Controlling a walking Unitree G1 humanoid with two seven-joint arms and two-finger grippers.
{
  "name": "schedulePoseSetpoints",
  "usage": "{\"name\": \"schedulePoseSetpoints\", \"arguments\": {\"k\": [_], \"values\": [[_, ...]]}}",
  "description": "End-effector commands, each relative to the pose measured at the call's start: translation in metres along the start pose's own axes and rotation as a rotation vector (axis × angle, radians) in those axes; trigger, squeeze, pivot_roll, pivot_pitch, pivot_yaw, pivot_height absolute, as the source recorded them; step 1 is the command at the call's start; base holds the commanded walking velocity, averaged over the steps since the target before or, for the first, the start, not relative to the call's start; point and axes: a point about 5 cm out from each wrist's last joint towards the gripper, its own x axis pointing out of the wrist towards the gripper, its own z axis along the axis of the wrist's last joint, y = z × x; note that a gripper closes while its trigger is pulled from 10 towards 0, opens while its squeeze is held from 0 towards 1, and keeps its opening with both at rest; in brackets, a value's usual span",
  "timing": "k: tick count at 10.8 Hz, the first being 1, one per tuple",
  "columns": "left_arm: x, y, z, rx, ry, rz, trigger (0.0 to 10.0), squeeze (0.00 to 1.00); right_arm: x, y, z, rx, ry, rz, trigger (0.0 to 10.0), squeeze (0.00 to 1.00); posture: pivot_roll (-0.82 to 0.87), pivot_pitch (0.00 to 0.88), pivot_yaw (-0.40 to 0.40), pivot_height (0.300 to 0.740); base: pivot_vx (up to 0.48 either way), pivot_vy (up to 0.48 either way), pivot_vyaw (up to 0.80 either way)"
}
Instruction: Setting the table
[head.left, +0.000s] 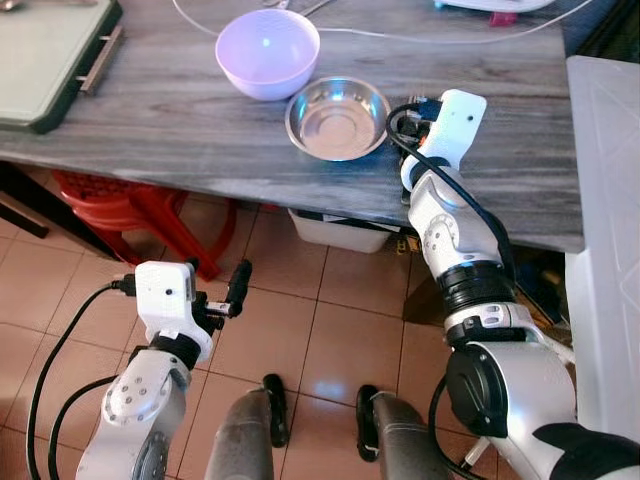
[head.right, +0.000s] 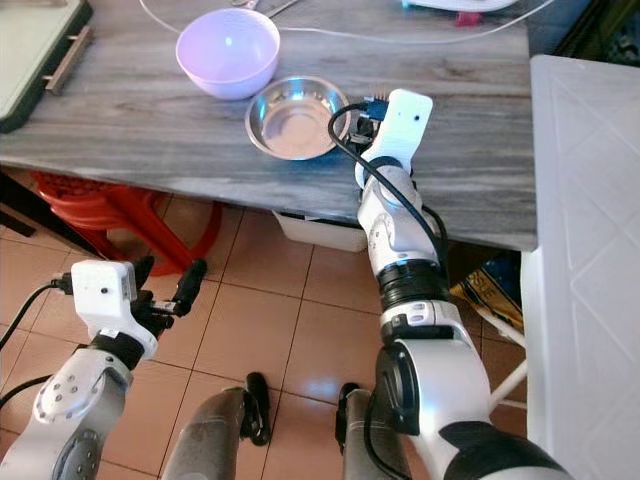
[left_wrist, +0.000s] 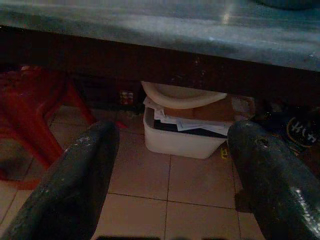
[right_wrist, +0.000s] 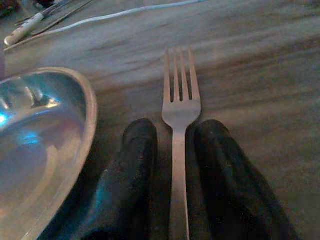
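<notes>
Open around a fork (right_wrist: 178, 125) beside the steel bowl (head.left: 337, 118) — right pincer (right_wrist: 175, 145); left pincer (left_wrist: 170, 175) gapes wide.

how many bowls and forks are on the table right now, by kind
purple bowl: 1
steel bowl: 1
fork, between the right claw fingers beside the steel bowl: 1
total: 3

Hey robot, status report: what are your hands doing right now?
Right hand slightly open around fork, beside steel bowl. Left hand open, idle below table. Nothing blocking.
</notes>
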Motion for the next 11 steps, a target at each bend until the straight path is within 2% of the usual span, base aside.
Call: {"name": "schedulePoseSetpoints", "arguments": {"k": [1, 2, 3, 4, 7, 9, 11], "values": [[-0.002, 0.001, -0.004, 0.005, 0.026, 0.009, 10.0, 0.00, -0.005, -0.013, -0.033, -0.005, 0.143, -0.039, 10.0, 1.00, 0.09, 0.330, 0.061, 0.740, 0.000, 0.000, 0.00], [0.000, 0.001, -0.004, 0.004, 0.018, 0.012, 10.0, 0.00, -0.005, -0.015, -0.027, -0.024, 0.102, -0.010, 10.0, 0.19, 0.08, 0.318, 0.055, 0.740, 0.000, 0.000, 0.00], [0.003, 0.000, -0.004, 0.001, 0.012, 0.012, 10.0, 0.00, -0.005, -0.016, -0.022, -0.024, 0.074, 0.005, 10.0, 0.00, 0.08, 0.308, 0.050, 0.740, 0.000, 0.000, 0.00], [0.006, -0.001, -0.004, -0.004, 0.003, 0.010, 10.0, 0.00, -0.007, -0.016, -0.014, -0.052, 0.024, 0.019, 10.0, 0.00, 0.07, 0.296, 0.046, 0.740, 0.000, 0.000, 0.00], [0.011, -0.002, -0.002, -0.010, -0.018, 0.009, 10.0, 0.00, -0.010, -0.024, -0.005, -0.039, -0.008, -0.002, 10.0, 0.00, 0.06, 0.281, 0.042, 0.740, 0.000, 0.000, 0.00], [0.014, -0.001, -0.002, -0.013, -0.029, 0.017, 10.0, 0.00, -0.014, -0.027, 0.002, -0.010, -0.081, 0.018, 10.0, 0.00, 0.05, 0.262, 0.037, 0.740, 0.000, 0.000, 0.00], [0.018, -0.001, -0.002, -0.017, -0.055, 0.031, 10.0, 0.00, -0.021, -0.030, 0.014, -0.022, -0.187, 0.050, 10.0, 0.00, 0.04, 0.226, 0.027, 0.740, 0.000, 0.000, 0.00]]}}
